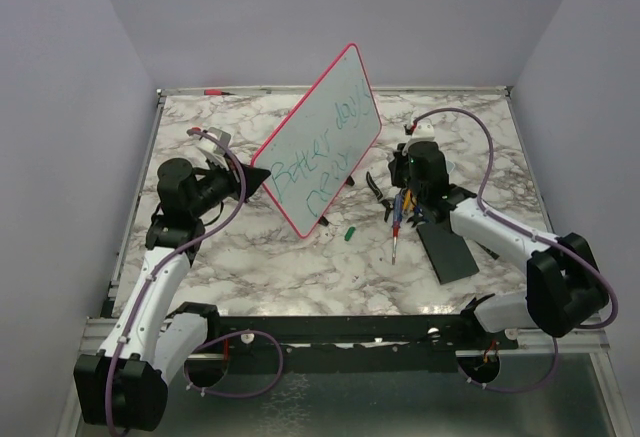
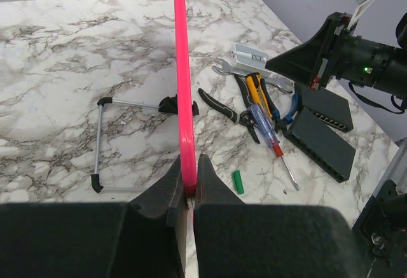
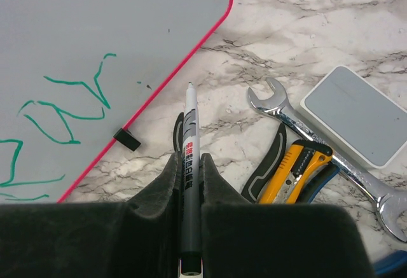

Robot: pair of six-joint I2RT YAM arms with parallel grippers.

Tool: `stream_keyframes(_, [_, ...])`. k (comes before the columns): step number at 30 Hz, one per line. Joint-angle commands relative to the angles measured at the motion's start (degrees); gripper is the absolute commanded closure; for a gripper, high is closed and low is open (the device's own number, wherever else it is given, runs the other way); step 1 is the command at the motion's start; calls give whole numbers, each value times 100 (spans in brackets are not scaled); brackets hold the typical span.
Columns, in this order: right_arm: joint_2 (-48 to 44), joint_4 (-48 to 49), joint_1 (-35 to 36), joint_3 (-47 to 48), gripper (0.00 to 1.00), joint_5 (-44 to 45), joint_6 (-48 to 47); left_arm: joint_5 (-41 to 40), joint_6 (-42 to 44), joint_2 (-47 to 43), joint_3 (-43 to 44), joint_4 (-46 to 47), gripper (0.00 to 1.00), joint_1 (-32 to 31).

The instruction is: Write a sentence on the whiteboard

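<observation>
Nearest, left tool pinches whiteboard rim; right tool grips marker; green writing partly cropped.

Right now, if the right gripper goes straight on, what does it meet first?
Probably the whiteboard: the marker in the right gripper points at its red rim. Depth is unclear.

Quick headcount: two end effectors, left and right. One whiteboard, pinched in the left one. One marker, pinched in the right one. On the desk, ahead of the right end effector: one wrench, one yellow utility knife, one grey pad. Ahead-right of the left end effector: one screwdriver, one green cap, one pair of black pliers, two black boxes. Ahead-left of it: one wire stand.
</observation>
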Motion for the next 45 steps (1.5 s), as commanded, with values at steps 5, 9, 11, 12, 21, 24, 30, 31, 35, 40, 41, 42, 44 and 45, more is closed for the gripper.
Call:
stream_keyframes(5, [-216,-164,8,-139,99,216,9,-33,-359,-156,-142,-1132,100,-63])
stream_keyframes(9, [-259,-166,10,-182,99,222,27,-241,-540,-233,-62,-1285,100,-56])
stream_keyframes(11, [-288,-166,9,-203,99,235,33,-357,-656,-236,-23,-1335,100,-56])
stream_keyframes(12, [-297,-168,8,-209,99,236,38,-404,-723,-231,-6,-1345,100,-62])
stream_keyframes(21, [-339,-182,8,-243,99,235,51,-560,-872,-122,150,-1353,91,-63])
stream_keyframes(24, [-335,-175,10,-257,99,238,55,-505,-828,-113,177,-1350,84,-59])
stream_keyframes(30, [-326,-175,9,-270,99,236,54,-467,-784,-86,215,-1355,70,-64])
stream_keyframes(31, [-326,-175,10,-269,99,231,51,-463,-784,-91,227,-1353,68,-61])
stream_keyframes(35, [-325,-168,9,-266,99,247,50,-355,-711,-116,272,-1352,60,-63])
stream_keyframes(40, [-388,-144,9,-287,99,221,49,-223,-578,-227,310,-1352,40,-58])
stream_keyframes(41, [-414,-133,7,-291,100,207,50,-179,-555,-251,317,-1355,38,-63])
stream_keyframes(42, [-440,-117,7,-307,99,204,44,-133,-533,-272,325,-1352,37,-64])
stream_keyframes(44, [-473,-100,10,-312,99,189,26,-87,-518,-324,335,-1356,36,-63])
stream_keyframes(45, [-475,-96,10,-309,99,186,13,-73,-511,-348,337,-1356,36,-64])
